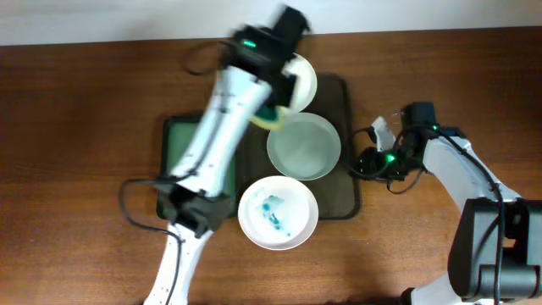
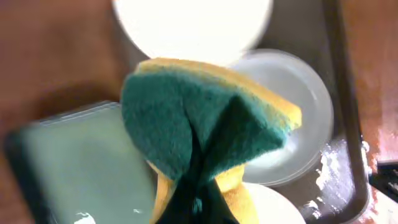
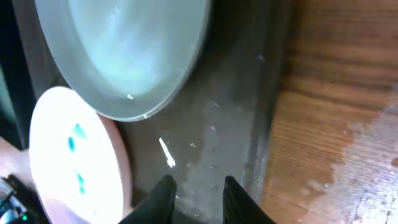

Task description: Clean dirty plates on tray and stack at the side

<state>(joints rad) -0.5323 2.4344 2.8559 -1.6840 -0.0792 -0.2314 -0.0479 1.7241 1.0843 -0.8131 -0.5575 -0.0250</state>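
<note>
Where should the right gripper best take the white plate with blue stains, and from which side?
Grip the thin rim on its right edge, coming from the right: the stained plate is wide and shallow, that edge faces the open right gripper, and the grey plate crowds its far side.

Your overhead view is evenly lit, but the left arm (image 1: 222, 110) smears with motion blur near top centre. In your left wrist view everything is soft, the sponge (image 2: 199, 124) included, and the white plate (image 2: 193, 25) at top glares out.
</note>
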